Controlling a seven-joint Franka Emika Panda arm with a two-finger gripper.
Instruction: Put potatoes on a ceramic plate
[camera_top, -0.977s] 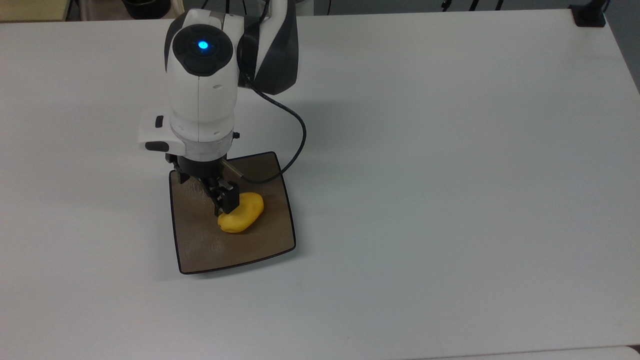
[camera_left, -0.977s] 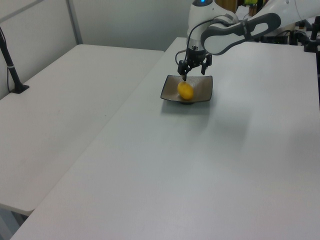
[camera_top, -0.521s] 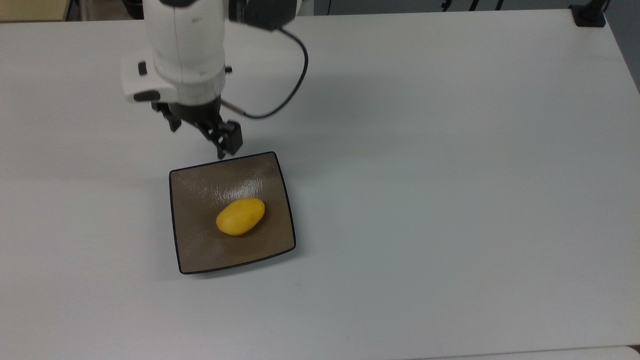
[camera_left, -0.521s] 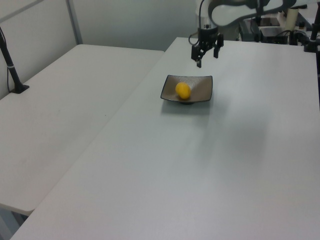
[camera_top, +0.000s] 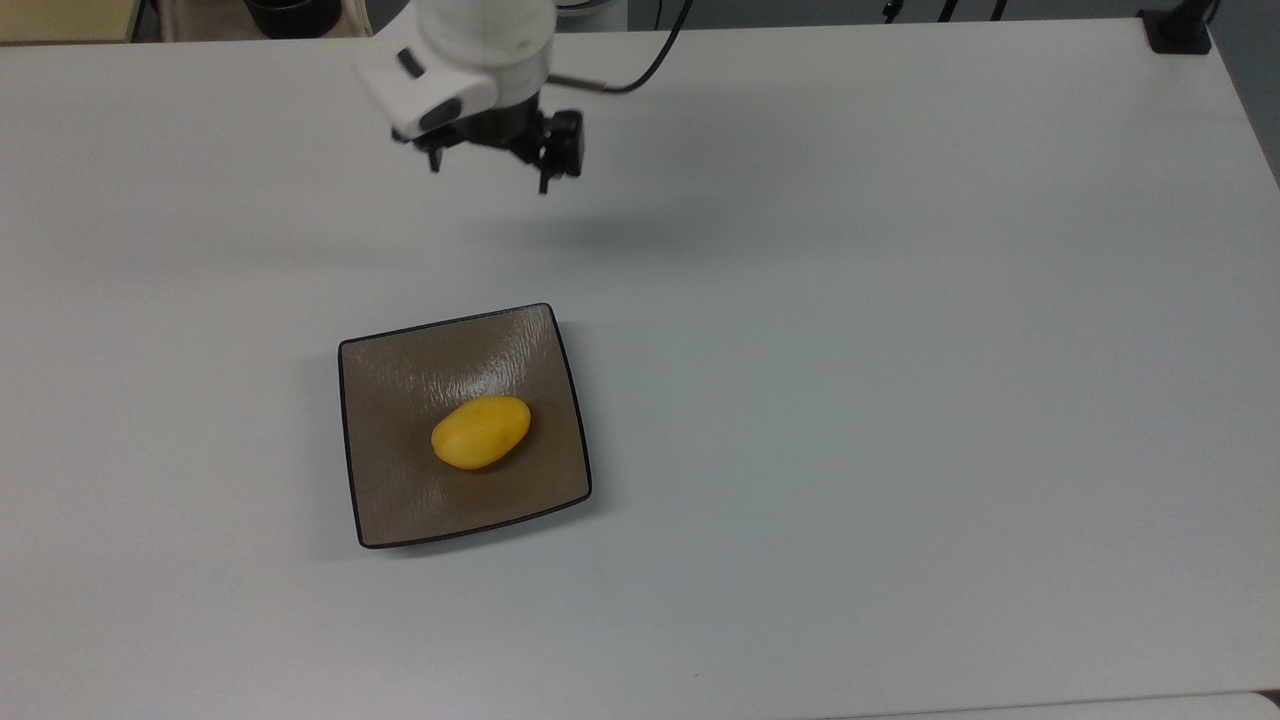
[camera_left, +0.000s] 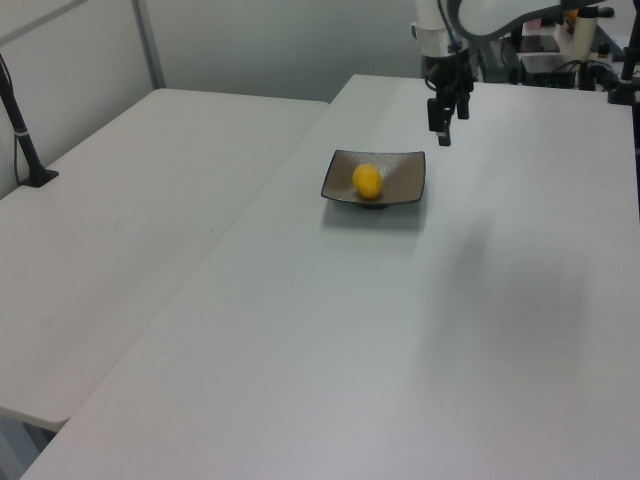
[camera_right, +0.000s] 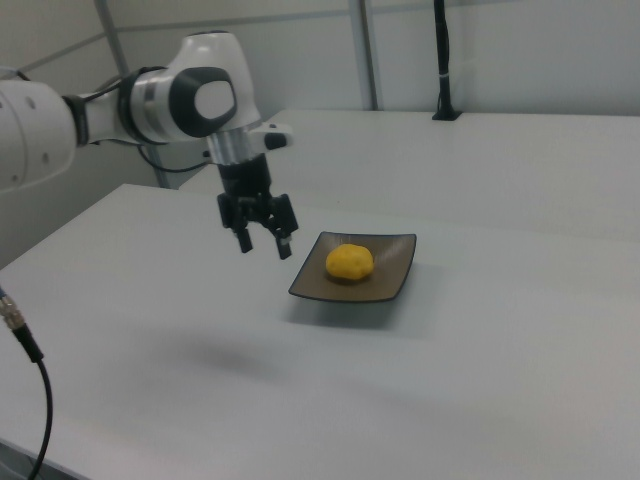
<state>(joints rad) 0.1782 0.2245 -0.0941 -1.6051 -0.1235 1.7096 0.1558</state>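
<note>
I saw the small oval yellow potato (camera_top: 481, 432) lying on its side near the middle of the square glossy brown ceramic plate (camera_top: 400, 500).

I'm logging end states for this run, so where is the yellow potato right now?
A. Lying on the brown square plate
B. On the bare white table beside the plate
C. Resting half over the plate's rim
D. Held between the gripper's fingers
A: the potato lies near the middle of the brown square plate, inside its dark rim, while the gripper hangs open and empty, off the plate toward the top view's upper edge.
</note>
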